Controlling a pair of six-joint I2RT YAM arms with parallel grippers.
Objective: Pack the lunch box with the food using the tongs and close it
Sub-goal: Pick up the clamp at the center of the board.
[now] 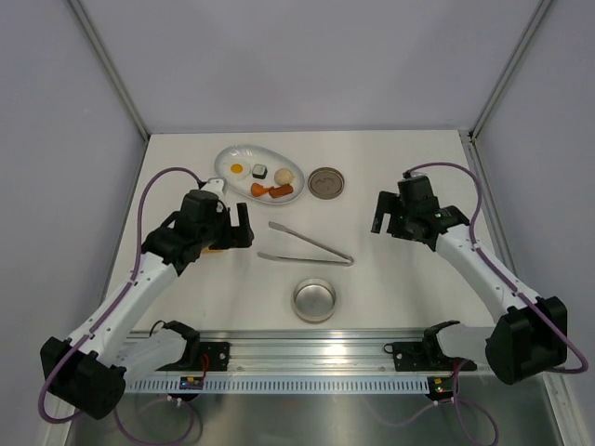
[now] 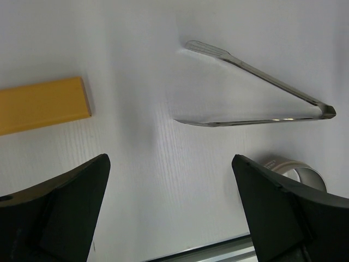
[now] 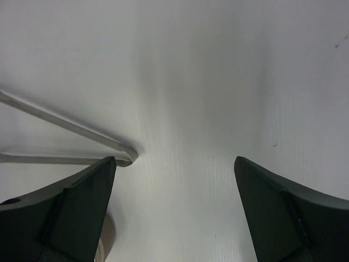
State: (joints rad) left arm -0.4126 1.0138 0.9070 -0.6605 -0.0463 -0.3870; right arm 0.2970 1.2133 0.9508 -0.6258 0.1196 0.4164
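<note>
Steel, slim and likely slippery, the tongs [image 1: 311,242] lie flat on your desk [image 1: 418,279] in the top view, between left gripper [image 1: 242,228] and right gripper [image 1: 376,223], both wide open. Left wrist: spread tips ahead. Right wrist: joined end; probably springy, so grip mid-arm.

Setting: a robotics lab test cell, most likely. White tabletop [image 1: 390,279] boxed in by plain grey panels [image 1: 307,65] on aluminium struts [image 1: 110,70]. 2 arms, left arm [image 1: 121,307] and right arm [image 1: 479,265], bolted to a slotted metal rail [image 1: 316,351] at the near edge, purple cables [image 1: 146,200] looped along them. Toy food [image 1: 274,189] as props.
</note>
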